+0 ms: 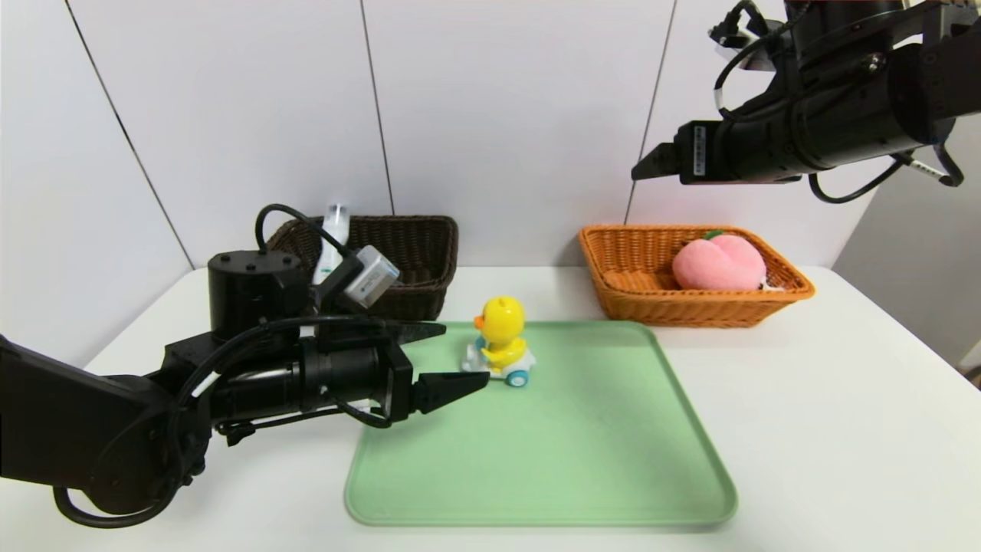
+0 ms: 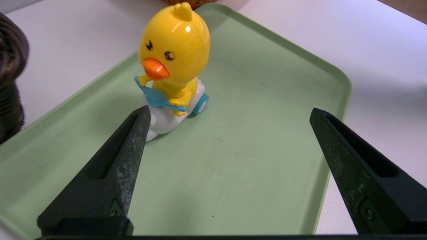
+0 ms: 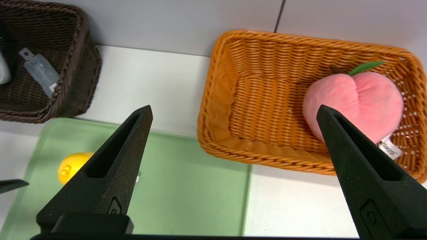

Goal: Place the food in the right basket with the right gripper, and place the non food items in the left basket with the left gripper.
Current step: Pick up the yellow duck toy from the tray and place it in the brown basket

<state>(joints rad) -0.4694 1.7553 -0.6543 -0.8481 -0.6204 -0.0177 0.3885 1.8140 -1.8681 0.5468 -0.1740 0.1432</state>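
Left gripper (image 1: 452, 356) low over green tray (image 1: 582, 460), jaws apart, beside duck toy (image 1: 500, 341) | right gripper (image 1: 651, 165) raised, spread, empty | I noted peach (image 1: 719, 262) in orange basket (image 1: 636, 307).

Bare green tray (image 1: 582, 445) around the duck toy (image 1: 502, 337), dark basket (image 1: 406, 253) behind.

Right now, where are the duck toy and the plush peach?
duck toy (image 2: 175, 43), left wrist view, on its yellow head.
plush peach (image 1: 719, 263), head view, on its pink middle.
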